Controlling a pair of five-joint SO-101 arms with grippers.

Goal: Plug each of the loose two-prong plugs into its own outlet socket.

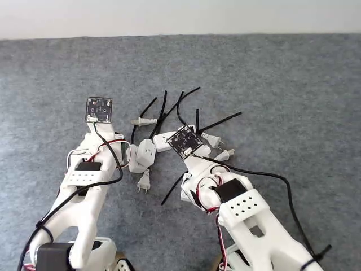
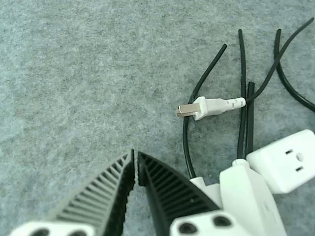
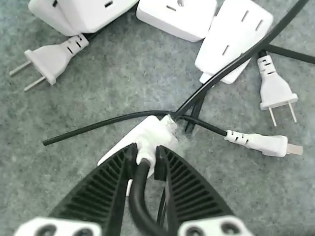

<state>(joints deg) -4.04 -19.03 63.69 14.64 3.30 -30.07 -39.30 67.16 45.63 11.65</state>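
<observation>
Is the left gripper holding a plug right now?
No, the left gripper is shut on nothing, and the nearest plug lies apart from it on the carpet.

Loose plug [image 1: 143, 182] just before outlet socket [image 1: 146, 152]

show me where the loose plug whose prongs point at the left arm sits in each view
High view: the plug lies between the left arm's camera board and the fanned black cords, above the outlet blocks.
Left wrist view: the plug lies past the left gripper, across a black cord.
Right wrist view: cannot tell; no plug there surely matches.
Shared landmark: the white outlet blocks.
</observation>
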